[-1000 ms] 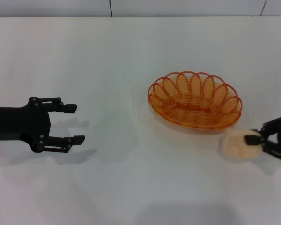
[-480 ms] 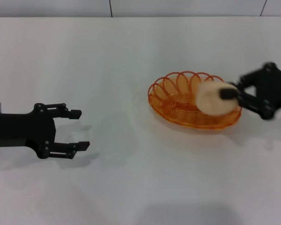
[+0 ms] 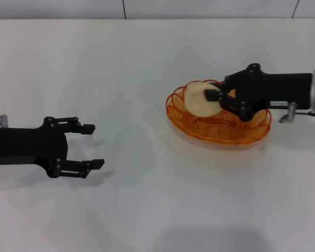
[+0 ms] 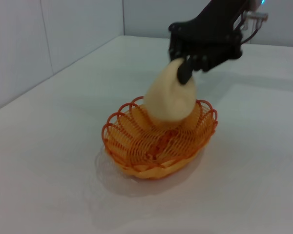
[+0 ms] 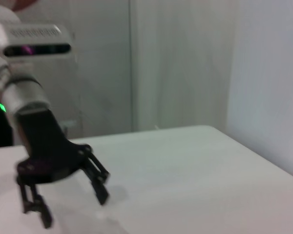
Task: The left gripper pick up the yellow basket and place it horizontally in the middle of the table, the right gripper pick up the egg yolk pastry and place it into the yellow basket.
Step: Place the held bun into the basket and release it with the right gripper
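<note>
White table (image 3: 147, 210) carries the yellow basket (image 3: 220, 128) right of centre. Right gripper (image 3: 214, 95), clamped on the egg yolk pastry (image 3: 199, 98), holds it over the basket's left half. Left gripper (image 3: 92, 145) rests near the left edge, fingers spread, empty.

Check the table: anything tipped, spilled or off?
Nothing stands out. The yellow basket sits upright, the right gripper holds the egg yolk pastry over it, and the left gripper waits open, well apart.
</note>
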Motion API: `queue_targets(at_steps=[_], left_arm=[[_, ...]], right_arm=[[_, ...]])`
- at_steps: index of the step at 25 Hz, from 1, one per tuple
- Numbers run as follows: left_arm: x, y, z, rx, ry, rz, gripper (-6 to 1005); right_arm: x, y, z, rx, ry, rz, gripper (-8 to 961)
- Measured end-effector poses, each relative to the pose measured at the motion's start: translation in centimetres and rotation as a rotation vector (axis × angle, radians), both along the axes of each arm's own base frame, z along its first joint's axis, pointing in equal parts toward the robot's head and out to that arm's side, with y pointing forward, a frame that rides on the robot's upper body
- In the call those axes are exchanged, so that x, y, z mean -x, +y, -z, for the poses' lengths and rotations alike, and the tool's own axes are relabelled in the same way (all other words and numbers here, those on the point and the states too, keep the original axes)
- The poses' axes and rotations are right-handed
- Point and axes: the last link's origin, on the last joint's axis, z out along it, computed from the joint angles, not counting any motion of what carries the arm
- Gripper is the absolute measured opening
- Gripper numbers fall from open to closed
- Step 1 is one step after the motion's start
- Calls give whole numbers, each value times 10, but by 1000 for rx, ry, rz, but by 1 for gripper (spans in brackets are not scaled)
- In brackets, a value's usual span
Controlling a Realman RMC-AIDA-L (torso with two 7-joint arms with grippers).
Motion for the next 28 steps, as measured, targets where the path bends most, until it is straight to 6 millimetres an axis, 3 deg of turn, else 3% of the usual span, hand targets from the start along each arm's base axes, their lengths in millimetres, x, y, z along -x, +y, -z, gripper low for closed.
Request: queue_targets(at_steps=[3, 19, 27, 28], left_arm=[[-1, 1, 1, 1, -2, 2, 805], [-4, 8, 1, -13, 14, 9, 805], [-7, 10, 2, -6, 18, 20, 805], [-8, 11, 2, -6, 19, 22, 805]], right_arm=[[0, 4, 7, -27, -14, 19, 40], [-3, 5, 8, -37, -21, 32, 575], [-4, -5, 1, 8, 12, -4, 874], [-6, -8, -3, 14, 23, -14, 874]])
